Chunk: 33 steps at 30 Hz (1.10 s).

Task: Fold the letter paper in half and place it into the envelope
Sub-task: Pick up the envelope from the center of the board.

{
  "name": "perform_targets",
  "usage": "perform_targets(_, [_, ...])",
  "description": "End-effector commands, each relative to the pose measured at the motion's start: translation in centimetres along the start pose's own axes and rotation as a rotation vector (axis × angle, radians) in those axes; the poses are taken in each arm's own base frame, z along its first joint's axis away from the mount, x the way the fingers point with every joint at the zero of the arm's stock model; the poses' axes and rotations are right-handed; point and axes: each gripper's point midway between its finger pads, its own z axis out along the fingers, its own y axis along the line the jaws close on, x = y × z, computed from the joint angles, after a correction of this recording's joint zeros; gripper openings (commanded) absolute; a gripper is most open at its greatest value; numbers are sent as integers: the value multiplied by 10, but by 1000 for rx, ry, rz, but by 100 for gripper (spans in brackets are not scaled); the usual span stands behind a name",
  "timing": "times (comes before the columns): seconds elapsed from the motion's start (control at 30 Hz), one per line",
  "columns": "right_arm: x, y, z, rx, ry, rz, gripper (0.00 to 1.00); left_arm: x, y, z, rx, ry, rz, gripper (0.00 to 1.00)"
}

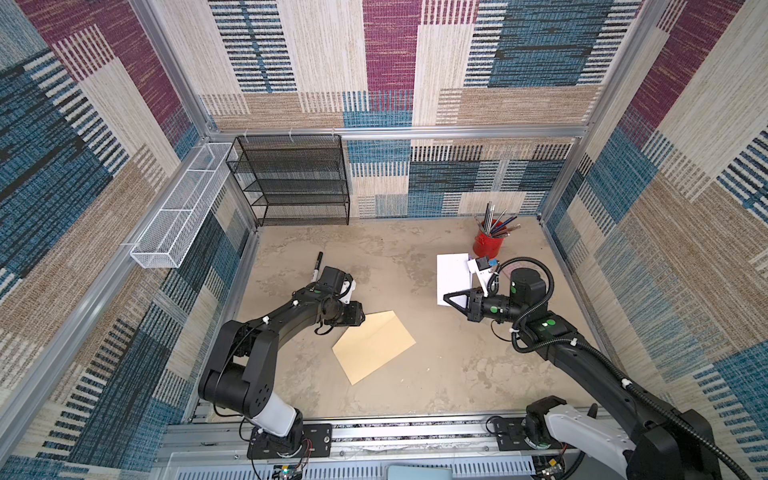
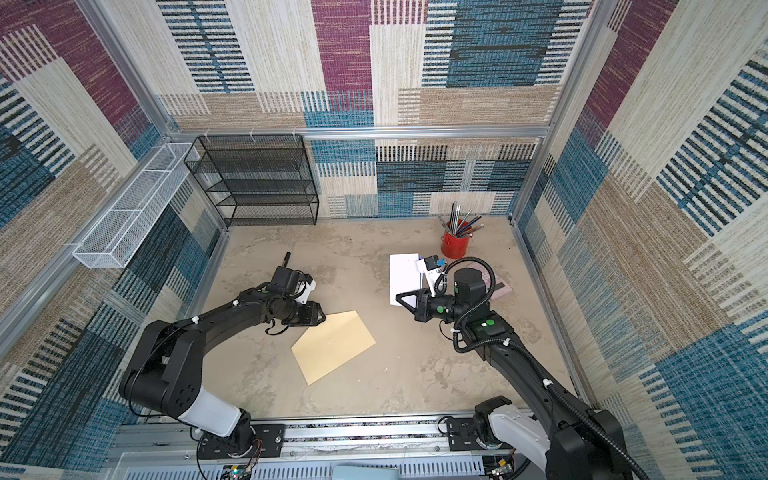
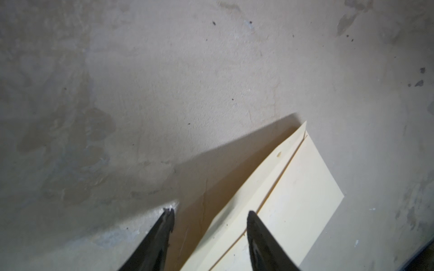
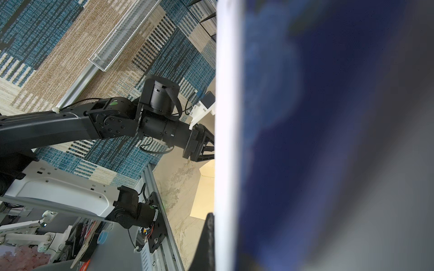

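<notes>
The letter paper hangs above the far right part of the tabletop, pinched at its lower corner by the right pincer, whose jaws are pressed together on it. Both top views show only its plain white back. In the right wrist view its white edge fills the frame beside a blurred blue surface. Judging by its short outline against the envelope's length, the fold looks done, though no crease is visible, so this is not certain.

The envelope lies flat and slanted near the middle of the tabletop, well apart from the sheet. The left pincer hovers at its far left corner with jaws spread, one finger over the envelope and the other over bare tabletop, gripping nothing. The flap strip along that edge casts a shadow, so it seems slightly raised.

What appears left is the insertion: holding the mouth open, carrying the sheet across and sliding it in.
</notes>
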Motion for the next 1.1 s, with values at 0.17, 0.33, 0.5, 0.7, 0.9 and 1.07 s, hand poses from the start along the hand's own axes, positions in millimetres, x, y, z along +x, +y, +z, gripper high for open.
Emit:
perform_targets(0.17, [-6, 5, 1, -24, -22, -22, 0, 10, -12, 4, 74, 20, 43, 37])
perform_targets(0.33, [-5, 5, 0, -22, -21, -19, 0, 12, -18, 9, 113, 39, 60, 26])
perform_targets(0.5, [-6, 6, -1, -21, -24, -24, 0, 7, -30, 8, 181, 37, 72, 9])
perform_targets(0.7, [-8, 0, -1, 43, 1, -70, 0, -21, -53, -17, 258, -74, 156, 0])
perform_targets(0.9, [-10, 7, -1, 106, 40, -171, 0, -45, -108, -52, 482, -122, 338, 0])
perform_targets(1.07, [-15, 21, -3, 146, 48, -260, 0, -44, -149, -68, 583, -3, 516, 0])
